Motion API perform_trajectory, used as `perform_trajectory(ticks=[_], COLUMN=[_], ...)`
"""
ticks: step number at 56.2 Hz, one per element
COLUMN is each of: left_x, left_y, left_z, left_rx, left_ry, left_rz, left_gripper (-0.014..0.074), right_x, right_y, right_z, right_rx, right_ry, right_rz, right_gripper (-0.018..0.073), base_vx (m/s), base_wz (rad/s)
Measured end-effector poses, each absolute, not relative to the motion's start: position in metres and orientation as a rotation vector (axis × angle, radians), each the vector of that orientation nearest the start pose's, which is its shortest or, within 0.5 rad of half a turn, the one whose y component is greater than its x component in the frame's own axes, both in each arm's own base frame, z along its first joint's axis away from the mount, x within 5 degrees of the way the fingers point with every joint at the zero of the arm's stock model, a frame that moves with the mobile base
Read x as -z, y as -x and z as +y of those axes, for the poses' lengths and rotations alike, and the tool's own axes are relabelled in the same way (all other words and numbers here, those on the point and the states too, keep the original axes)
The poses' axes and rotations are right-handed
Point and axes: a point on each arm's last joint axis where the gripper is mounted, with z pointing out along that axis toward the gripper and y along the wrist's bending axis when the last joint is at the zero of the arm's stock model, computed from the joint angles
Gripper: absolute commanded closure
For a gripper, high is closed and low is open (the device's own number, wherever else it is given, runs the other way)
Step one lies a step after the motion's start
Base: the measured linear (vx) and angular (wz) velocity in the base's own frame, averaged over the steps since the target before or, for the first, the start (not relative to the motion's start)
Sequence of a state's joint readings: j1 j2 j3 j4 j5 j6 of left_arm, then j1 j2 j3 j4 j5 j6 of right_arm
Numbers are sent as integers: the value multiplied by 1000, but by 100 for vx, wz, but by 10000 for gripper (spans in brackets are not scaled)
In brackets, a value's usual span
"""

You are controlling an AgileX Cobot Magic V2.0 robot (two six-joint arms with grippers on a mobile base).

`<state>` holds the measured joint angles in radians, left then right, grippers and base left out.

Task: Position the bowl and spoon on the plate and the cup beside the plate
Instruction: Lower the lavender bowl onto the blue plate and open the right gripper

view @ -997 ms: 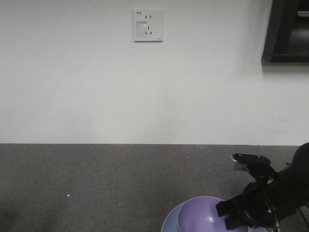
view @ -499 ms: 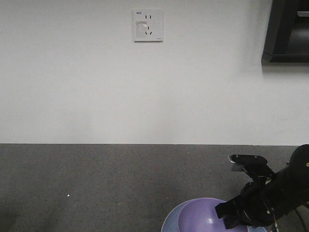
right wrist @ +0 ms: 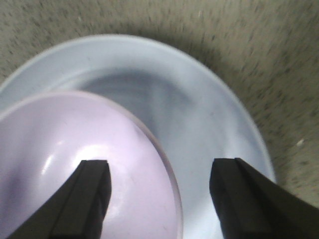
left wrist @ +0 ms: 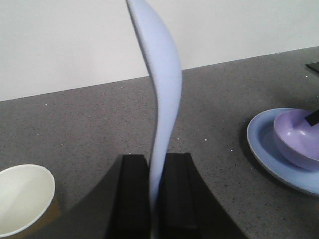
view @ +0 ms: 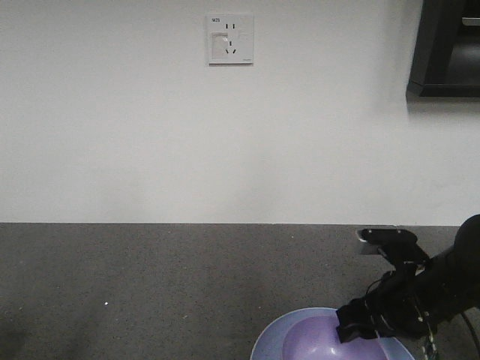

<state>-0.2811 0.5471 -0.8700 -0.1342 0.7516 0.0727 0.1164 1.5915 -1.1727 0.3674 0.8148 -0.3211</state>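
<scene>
Lavender smooth plastic bowl (right wrist: 84,164) sits off-centre on round light-blue rimmed plate (right wrist: 209,114). Right gripper (right wrist: 159,172) spread astride bowl rim, gripping nothing. Left gripper (left wrist: 157,164) clamps pale blue short-handled spoon (left wrist: 162,74) upright. Risk: on a crooked withdrawal, a finger hooks the rim (bowl tips or slides).

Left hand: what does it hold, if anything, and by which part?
The left hand holds the pale blue spoon by its narrow lower end, apparently the handle. The rest of it stands up above the hand.
</scene>
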Motion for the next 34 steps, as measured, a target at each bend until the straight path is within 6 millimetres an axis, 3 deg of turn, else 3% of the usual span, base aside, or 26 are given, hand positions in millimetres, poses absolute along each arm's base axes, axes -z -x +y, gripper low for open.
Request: perform_trajectory(ticks=[10, 21, 28, 34], left_x=[-390, -388, -387, -391], left_y=[-79, -78, -84, -104], left_z=[-32, -32, -34, -39], left_rx=[293, 292, 273, 233], left_ry=[-314, -322, -352, -426], left_rz=[1926, 1955, 1980, 2036], left_gripper=[596, 596, 596, 596], right_x=[-327, -395, -415, -417], right_y=[-306, -244, -201, -164], right_z=[58, 50, 45, 41], right_rx=[-309, -272, -266, -258], right_ry=[372, 395, 390, 390], right_rz=[2479, 2266, 2171, 2119], right_gripper=[64, 104, 196, 372], base_vx=[0, 0, 0, 0], base_wz=[0, 0, 0, 0])
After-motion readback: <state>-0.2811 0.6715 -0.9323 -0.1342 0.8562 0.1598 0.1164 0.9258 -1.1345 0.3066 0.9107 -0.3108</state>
